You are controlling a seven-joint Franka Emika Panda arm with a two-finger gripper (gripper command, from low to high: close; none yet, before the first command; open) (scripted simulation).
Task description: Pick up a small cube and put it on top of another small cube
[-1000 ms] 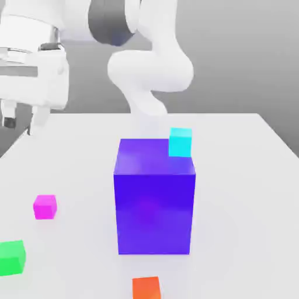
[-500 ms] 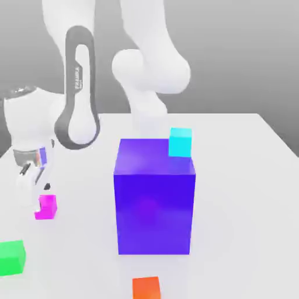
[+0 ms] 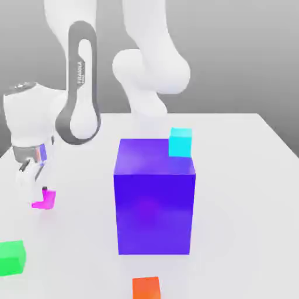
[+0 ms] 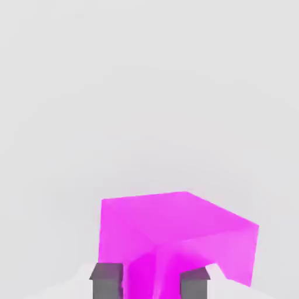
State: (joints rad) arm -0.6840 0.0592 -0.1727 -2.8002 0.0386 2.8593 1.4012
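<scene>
Arm bent low at ext. view's left, gripper pointing down, clamped on small cube.

Magenta small cube, blue-violet block, cyan cube, green cube, orange-red cube.

The small magenta cube (matte, plain) is held just above the white table, turned slightly askew.

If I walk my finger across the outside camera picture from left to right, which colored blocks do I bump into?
Green cube → small pink cube, with the gripper on it → orange-red cube → cyan cube. The big blue-violet block overlaps the last two, so it has no clear place.
</scene>
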